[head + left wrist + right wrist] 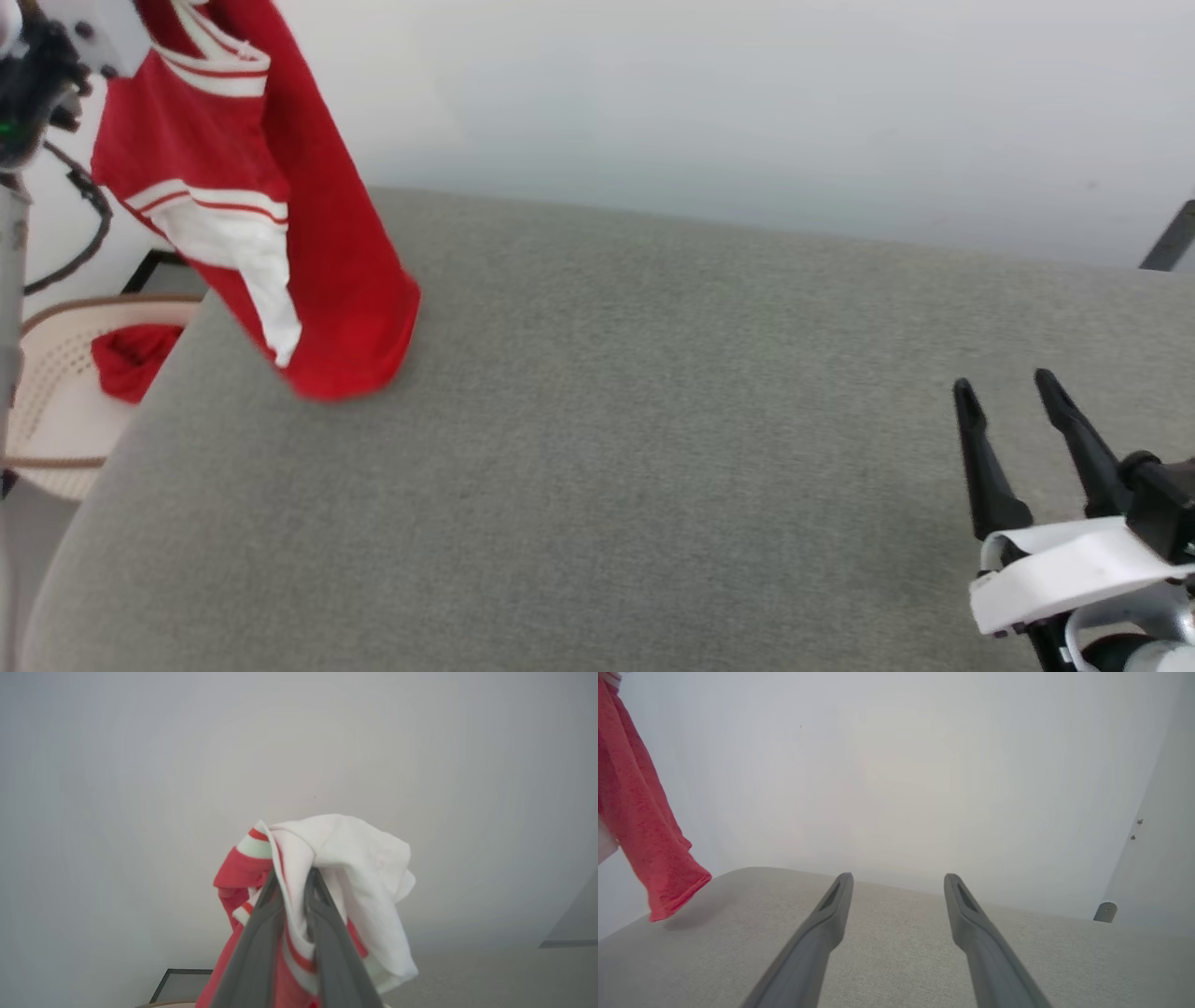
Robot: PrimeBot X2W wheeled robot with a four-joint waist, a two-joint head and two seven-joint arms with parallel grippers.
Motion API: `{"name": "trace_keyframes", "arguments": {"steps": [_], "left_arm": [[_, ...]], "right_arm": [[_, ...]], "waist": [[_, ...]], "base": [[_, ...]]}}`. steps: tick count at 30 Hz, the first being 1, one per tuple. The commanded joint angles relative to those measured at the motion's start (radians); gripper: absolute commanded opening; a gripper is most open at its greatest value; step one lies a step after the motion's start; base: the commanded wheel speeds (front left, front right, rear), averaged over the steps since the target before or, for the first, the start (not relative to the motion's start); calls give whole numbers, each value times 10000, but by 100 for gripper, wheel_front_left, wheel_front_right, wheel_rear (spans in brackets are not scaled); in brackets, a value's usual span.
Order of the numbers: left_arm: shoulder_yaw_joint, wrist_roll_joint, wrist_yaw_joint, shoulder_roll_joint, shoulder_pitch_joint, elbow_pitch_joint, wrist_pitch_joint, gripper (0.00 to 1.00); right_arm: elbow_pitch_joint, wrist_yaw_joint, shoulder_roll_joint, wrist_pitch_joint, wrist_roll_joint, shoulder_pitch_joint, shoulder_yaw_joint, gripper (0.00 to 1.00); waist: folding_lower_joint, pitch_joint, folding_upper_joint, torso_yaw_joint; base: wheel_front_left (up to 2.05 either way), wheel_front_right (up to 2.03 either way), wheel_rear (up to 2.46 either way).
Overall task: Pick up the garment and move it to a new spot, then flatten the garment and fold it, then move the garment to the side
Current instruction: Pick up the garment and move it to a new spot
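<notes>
Notably, left wrist view resolves left gripper (293, 873) clamping red, white-sleeved fabric garment (364, 858); head view, 4 o'clock: right gripper (1003, 381) fully spread, empty.

We log the left hand (292, 871) held high, at the upper left corner of the head view. Its two fingers are pressed nearly together, pinching a fold of the garment (359, 868). The right hand (1004, 385) sits low at lower right on its white wrist (1064, 569), fingers spread wide, pointing up and slightly left, empty.
</notes>
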State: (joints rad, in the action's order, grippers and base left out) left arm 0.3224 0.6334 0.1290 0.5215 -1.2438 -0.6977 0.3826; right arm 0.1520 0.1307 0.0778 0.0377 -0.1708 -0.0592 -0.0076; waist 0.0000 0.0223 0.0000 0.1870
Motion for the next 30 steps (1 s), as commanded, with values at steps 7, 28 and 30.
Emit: {"name": "trace_keyframes", "arguments": {"steps": [7, 28, 30], "left_arm": [[170, 476, -191, -87, 555, 1778, 1292, 0], [1428, 1106, -2014, -838, 3208, 7653, 4072, 0], [1561, 1046, -2117, -798, 3545, 7645, 4131, 0]], "right_arm": [[53, 1, -127, -143, 212, 363, -817, 100], [-440, 1, -284, -496, 452, 292, -2497, 100], [-608, 1, -281, -573, 331, 265, -2454, 100]], "waist": [[0, -359, 0, -826], [0, 417, 0, -3153], [0, 517, 0, -3292]], "base": [[0, 0, 0], [0, 0, 0], [0, 0, 0]]}}
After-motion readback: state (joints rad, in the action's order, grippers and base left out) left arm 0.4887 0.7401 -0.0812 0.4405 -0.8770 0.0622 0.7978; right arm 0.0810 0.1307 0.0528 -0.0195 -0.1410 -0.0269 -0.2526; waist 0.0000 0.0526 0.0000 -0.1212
